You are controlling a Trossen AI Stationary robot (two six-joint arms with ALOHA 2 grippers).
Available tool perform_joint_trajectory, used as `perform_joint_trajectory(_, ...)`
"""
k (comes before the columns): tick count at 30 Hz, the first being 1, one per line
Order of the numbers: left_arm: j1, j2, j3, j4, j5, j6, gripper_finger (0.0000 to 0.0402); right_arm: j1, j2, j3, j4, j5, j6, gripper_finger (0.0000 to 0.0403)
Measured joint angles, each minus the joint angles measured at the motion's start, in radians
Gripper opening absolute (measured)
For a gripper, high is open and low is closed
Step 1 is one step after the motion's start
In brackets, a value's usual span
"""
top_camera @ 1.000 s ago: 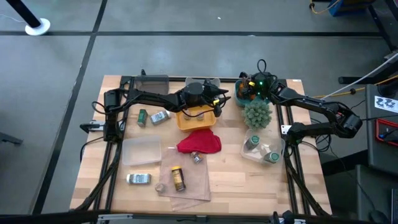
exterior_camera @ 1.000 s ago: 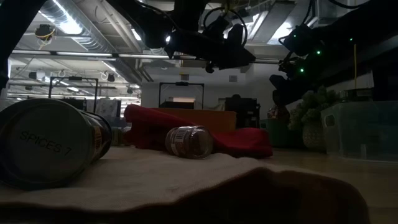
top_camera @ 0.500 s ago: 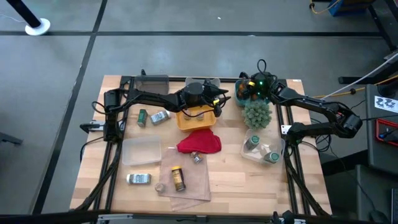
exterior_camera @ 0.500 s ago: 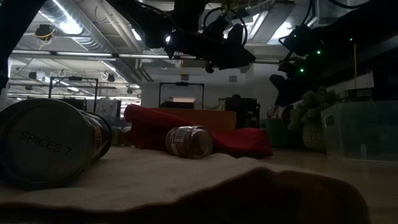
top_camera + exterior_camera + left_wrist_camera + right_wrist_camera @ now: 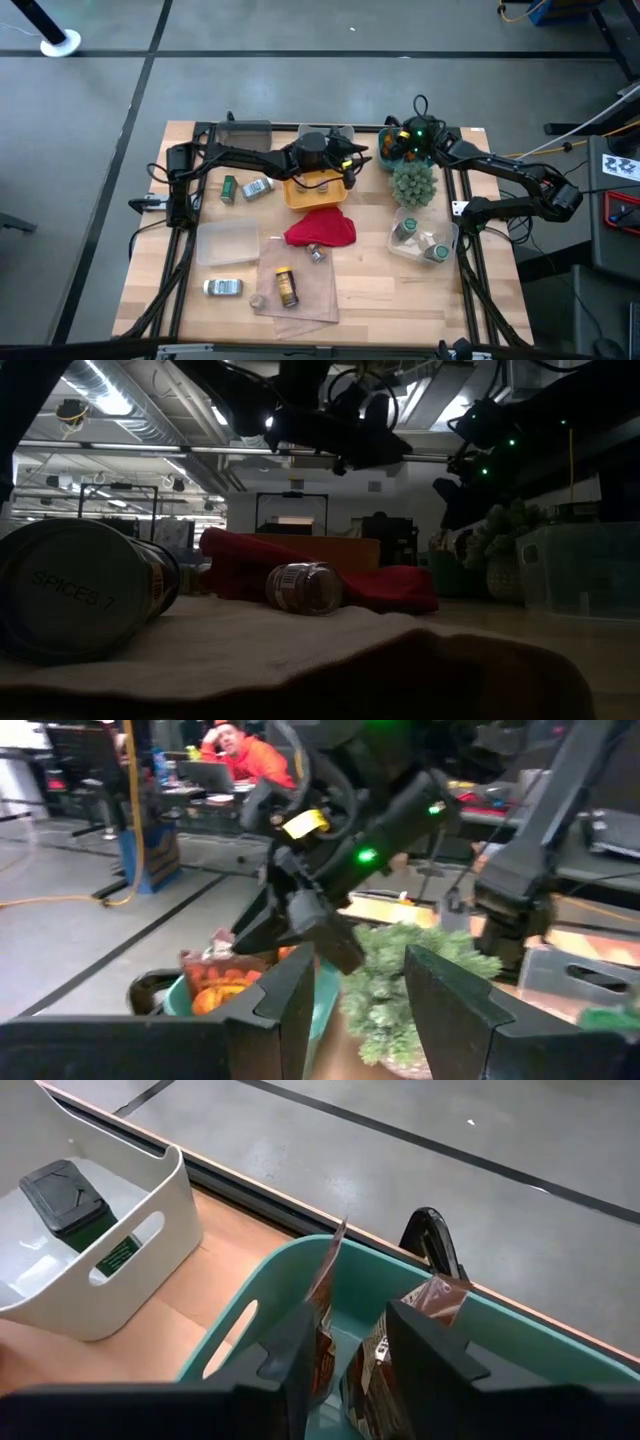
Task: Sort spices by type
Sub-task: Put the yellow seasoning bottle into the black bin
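The teal bin (image 5: 391, 150) at the table's far side holds upright orange-brown foil sachets (image 5: 326, 1295). My right gripper (image 5: 350, 1320) is open and reaches down into this bin, with sachets by its fingers. My left gripper (image 5: 358, 965) is open and empty. It hovers above the orange bin (image 5: 318, 190), facing the teal bin (image 5: 175, 995). A green-lidded jar (image 5: 229, 187) and a silver-capped jar (image 5: 257, 187) lie left of the orange bin. A yellow-capped brown bottle (image 5: 287, 285), a tan-topped pot (image 5: 258, 300) and another jar (image 5: 222, 287) lie near the front. A dark tin (image 5: 62, 1193) sits in a white bin. My right gripper stands in the teal bin from above, with the edge of one upright sachet (image 5: 330, 1270) rising between its fingers. I cannot tell whether the fingers touch it.
The fuzzy green plant (image 5: 413, 183) stands right of the orange bin. A red cloth (image 5: 320, 228) lies mid-table with a small jar (image 5: 316, 253) beside it. A clear container (image 5: 420, 240) on the right holds jars. A clear lid (image 5: 227, 243) lies on the left. A person sits beyond the table.
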Motion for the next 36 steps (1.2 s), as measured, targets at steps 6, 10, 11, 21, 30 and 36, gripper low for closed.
perform_joint_trajectory(6,-0.015,-0.052,0.000,-0.118,0.069,0.005,0.0141,0.000,0.000,0.087,-0.100,-0.035,-0.002,0.0127)
perform_joint_trajectory(10,-0.034,-0.114,0.000,-0.325,0.071,0.037,0.0141,0.000,-0.001,0.151,-0.197,-0.058,-0.003,0.0127)
perform_joint_trajectory(11,-0.040,-0.132,0.000,-0.376,0.071,0.049,0.0141,0.000,-0.001,0.165,-0.221,-0.063,-0.003,0.0127)
perform_joint_trajectory(21,-0.167,-0.249,0.000,-0.814,0.078,0.113,0.0141,0.000,-0.001,0.213,-0.301,-0.248,-0.003,0.0127)
perform_joint_trajectory(30,-0.299,-0.253,0.001,-1.128,0.097,-0.038,0.0141,0.001,-0.001,0.213,-0.299,-0.486,0.007,0.0127)
perform_joint_trajectory(36,-0.361,-0.252,-0.001,-1.245,0.093,-0.231,0.0141,0.001,-0.001,0.213,-0.299,-0.547,0.039,0.0127)
